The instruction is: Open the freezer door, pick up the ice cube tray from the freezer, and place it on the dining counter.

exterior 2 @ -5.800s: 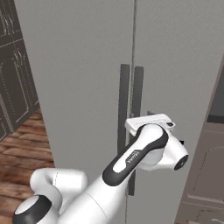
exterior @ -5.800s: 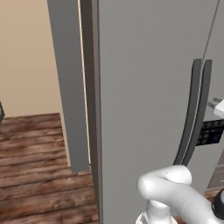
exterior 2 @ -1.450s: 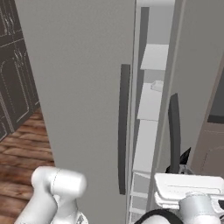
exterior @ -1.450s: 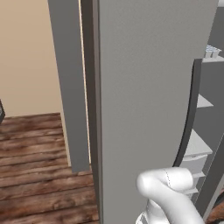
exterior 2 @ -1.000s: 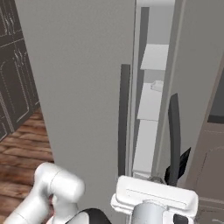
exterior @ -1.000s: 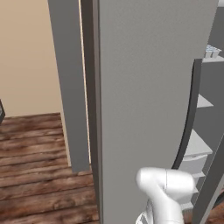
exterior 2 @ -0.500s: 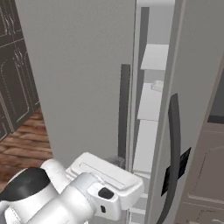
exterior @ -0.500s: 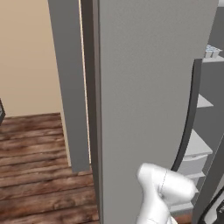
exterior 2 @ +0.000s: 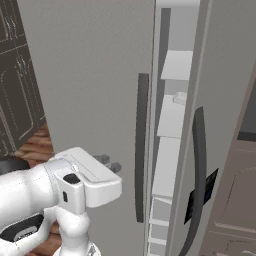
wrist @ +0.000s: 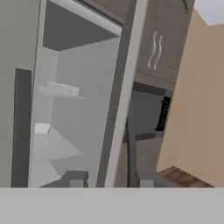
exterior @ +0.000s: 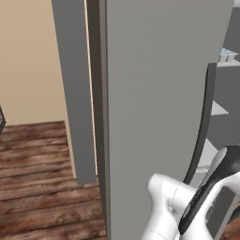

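My end effector (wrist: pixel 107 178) hangs parted and empty before the freezer door (exterior 2: pixel 220 100), which stands only partly open. The ice cube tray (wrist: pixel 63 89), a pale gridded rectangle, lies on a light grey shelf (wrist: pixel 65 94) deep inside the freezer (wrist: pixel 74 113). Judging by the narrow gap, my arm could strike the matte grey panel or its long curved dark handle (exterior 2: pixel 195 185) when reaching in.
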